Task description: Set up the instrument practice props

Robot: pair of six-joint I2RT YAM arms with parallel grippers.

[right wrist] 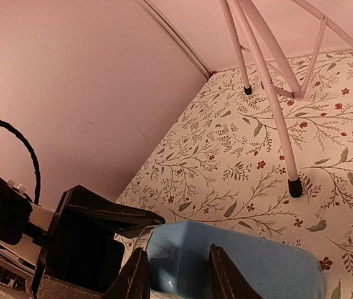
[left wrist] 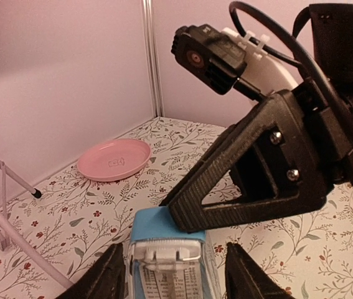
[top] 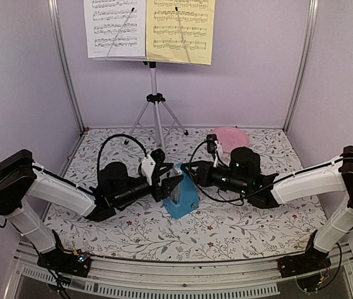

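Observation:
The silver tripod music stand (top: 154,99) stands at the back wall, with a white sheet (top: 115,28) and a yellow sheet (top: 181,30) side by side on its desk. The small blue metronome (top: 181,195) sits mid-table between both arms. My left gripper (left wrist: 175,280) is open; its fingers (left wrist: 101,277) flank the metronome's (left wrist: 167,240) dial face with a gap on each side. My right gripper (right wrist: 179,280) reaches in from the opposite side and is shut on the metronome's blue body (right wrist: 257,261). One right finger (left wrist: 251,187) lies across its top.
A pink round plate (top: 230,136) lies at the back right of the floral mat, behind the right arm. The stand's legs (right wrist: 269,93) spread over the mat's back middle. Metal frame posts (top: 64,62) and lilac walls close in the back and sides.

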